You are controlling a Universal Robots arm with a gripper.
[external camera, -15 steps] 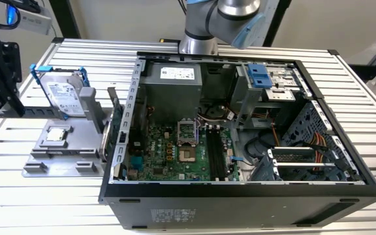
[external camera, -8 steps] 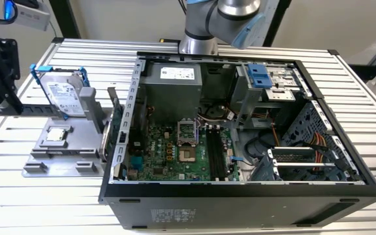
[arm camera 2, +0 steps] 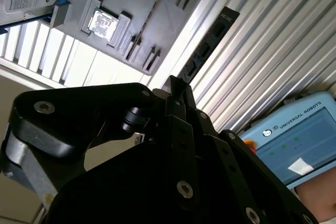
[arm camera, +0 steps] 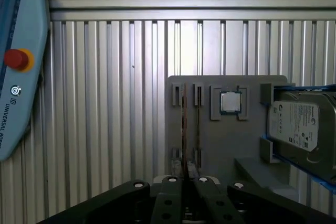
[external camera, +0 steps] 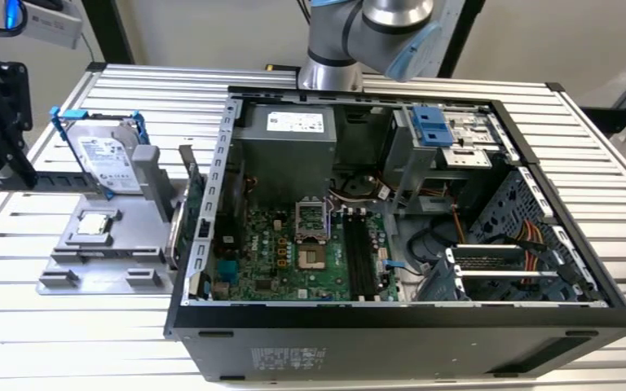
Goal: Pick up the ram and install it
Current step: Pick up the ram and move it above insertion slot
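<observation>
Ram [arm camera: 184, 124]: held in the air by the gripper, already lifted out of the grey holder [arm camera: 226, 150]. In the first wrist view, seen as a thin dark-green line with a coppery edge, running straight away from the fingertips. In the second wrist view, seen as a dark strip beside the same holder.

Gripper [arm camera: 185, 169]: fingers drawn together, the ram clamped between them. Points along the line of the ram, tips at the ram's near end as pictured.

On the holder: two parallel slots, then the small square processor chip [arm camera: 230, 102] in its own pocket, then the silver hard drive [arm camera: 299, 124] in a blue frame, farthest from the slots.

Under the holder: slatted aluminium table [arm camera: 105, 103]. Off to one side of the table, well apart from the holder: light-blue teach pendant [arm camera: 16, 77] with a red button.

In the exterior view: open computer case [external camera: 400, 326] lying on the table, on the exterior view's right of the holder. Inside the case: green motherboard [external camera: 280, 261] with black memory slots [external camera: 359, 257]. Behind the case: robot arm [external camera: 357, 32] rising out of the picture.
</observation>
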